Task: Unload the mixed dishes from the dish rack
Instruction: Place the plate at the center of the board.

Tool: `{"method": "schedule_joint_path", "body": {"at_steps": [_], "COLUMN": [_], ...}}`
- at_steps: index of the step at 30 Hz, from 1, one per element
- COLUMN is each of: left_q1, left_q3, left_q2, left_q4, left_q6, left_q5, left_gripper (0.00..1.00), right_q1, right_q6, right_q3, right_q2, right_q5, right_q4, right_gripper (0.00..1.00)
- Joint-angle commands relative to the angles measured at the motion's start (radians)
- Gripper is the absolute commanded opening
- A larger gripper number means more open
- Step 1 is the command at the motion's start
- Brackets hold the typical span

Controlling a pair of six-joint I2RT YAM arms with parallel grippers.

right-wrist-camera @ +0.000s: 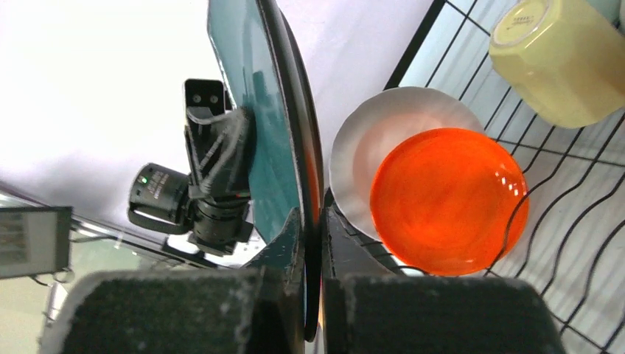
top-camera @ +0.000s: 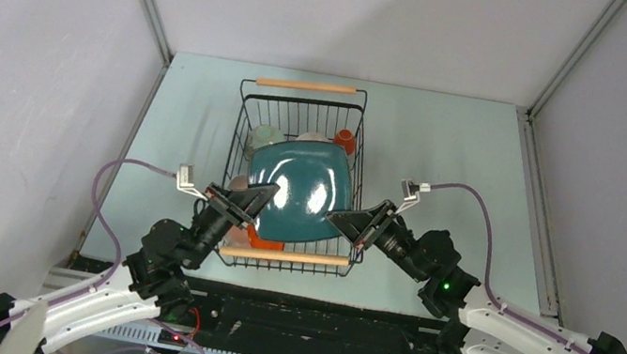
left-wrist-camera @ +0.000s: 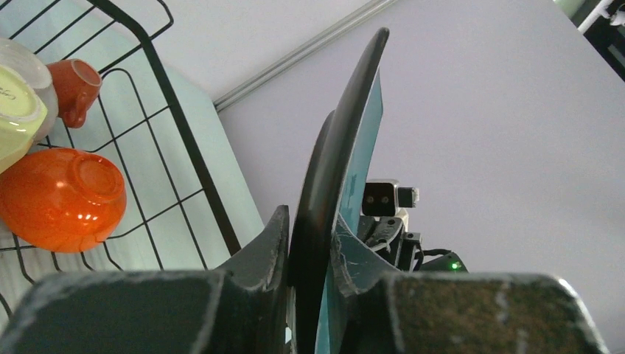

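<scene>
The teal plate, clamped between the left gripper and right gripper, covers the middle of the dish rack. Open from above: the far strip, partly taken by an orange cup, and a narrow near strip. Bare table lies left and right of the rack.

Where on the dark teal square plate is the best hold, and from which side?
Its thin rim, pinched across the thickness, coming in from the side. The dark teal square plate is broad and shallow, so only its edge fits between fingers; the left gripper and right gripper clamp opposite edges above the dish rack.
</scene>
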State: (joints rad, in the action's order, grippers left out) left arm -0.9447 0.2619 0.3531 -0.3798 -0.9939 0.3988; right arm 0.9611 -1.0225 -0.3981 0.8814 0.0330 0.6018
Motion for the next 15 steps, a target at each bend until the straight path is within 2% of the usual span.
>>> {"method": "schedule_joint_path", "body": {"at_steps": [1, 2, 3, 5, 6, 7, 11, 15], "left_q1": [0.001, 0.000, 0.000, 0.001, 0.000, 0.000, 0.001, 0.001], "left_q3": [0.080, 0.095, 0.104, 0.132, 0.155, 0.168, 0.244, 0.295], "left_q2": [0.008, 0.011, 0.016, 0.026, 0.033, 0.038, 0.069, 0.096], "left_q4": [-0.003, 0.014, 0.047, 0.104, 0.125, 0.176, 0.321, 0.399], "left_q6": [-0.015, -0.009, 0.003, 0.025, 0.035, 0.047, 0.085, 0.127], "left_q5": [0.016, 0.017, 0.017, 0.017, 0.018, 0.028, 0.066, 0.084], "left_gripper": [0.40, 0.51, 0.57, 0.74, 0.88, 0.97, 1.00, 0.99], "right_q1": [0.013, 0.013, 0.013, 0.013, 0.013, 0.012, 0.010, 0.005], "right_q6": [0.051, 0.056, 0.058, 0.064, 0.067, 0.069, 0.072, 0.067], "right_q3": [-0.012, -0.012, -0.012, -0.012, -0.012, -0.012, -0.016, -0.032], "right_q2": [-0.050, -0.055, -0.068, -0.093, -0.103, -0.126, -0.212, -0.293], "right_q5": [-0.008, -0.015, -0.026, -0.050, -0.066, -0.096, -0.205, -0.337], "right_q4": [0.067, 0.061, 0.048, 0.027, 0.019, 0.004, -0.068, -0.164], "right_gripper": [0.00, 0.00, 0.00, 0.00, 0.00, 0.00, 0.00, 0.00]}}
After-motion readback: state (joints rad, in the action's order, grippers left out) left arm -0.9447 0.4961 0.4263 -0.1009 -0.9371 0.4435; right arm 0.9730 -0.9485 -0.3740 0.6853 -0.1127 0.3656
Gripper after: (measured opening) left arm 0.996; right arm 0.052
